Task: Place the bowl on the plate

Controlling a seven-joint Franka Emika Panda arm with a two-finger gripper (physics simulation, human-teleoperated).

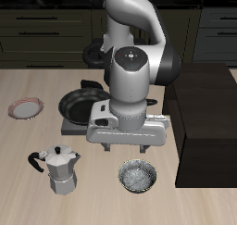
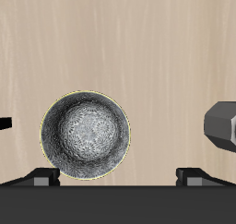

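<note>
Speckled bowl nearest on pale wood table, below gripper with jaws apart, dark cabinets behind.

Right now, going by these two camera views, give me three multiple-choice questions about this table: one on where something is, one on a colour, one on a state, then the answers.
1. Where does the small round bowl with the dark rim and speckled grey inside sit?
A. on the bare wooden table, near its front edge
B. on the plate
C. inside the frying pan

2. What colour is the rim of the small flat round plate?
A. blue
B. pink-red
C. black

3. What is the state of the bowl?
A. lying on its side
B. upside down
C. upright and empty

Answers: 1 A, since wood shows all around it in the wrist view, with the silver moka pot beside it. 2 B, as the exterior view shows a pink-red ring around a pale centre. 3 C, because its shiny inside faces up with nothing in it, and the tool above holds nothing.
</note>
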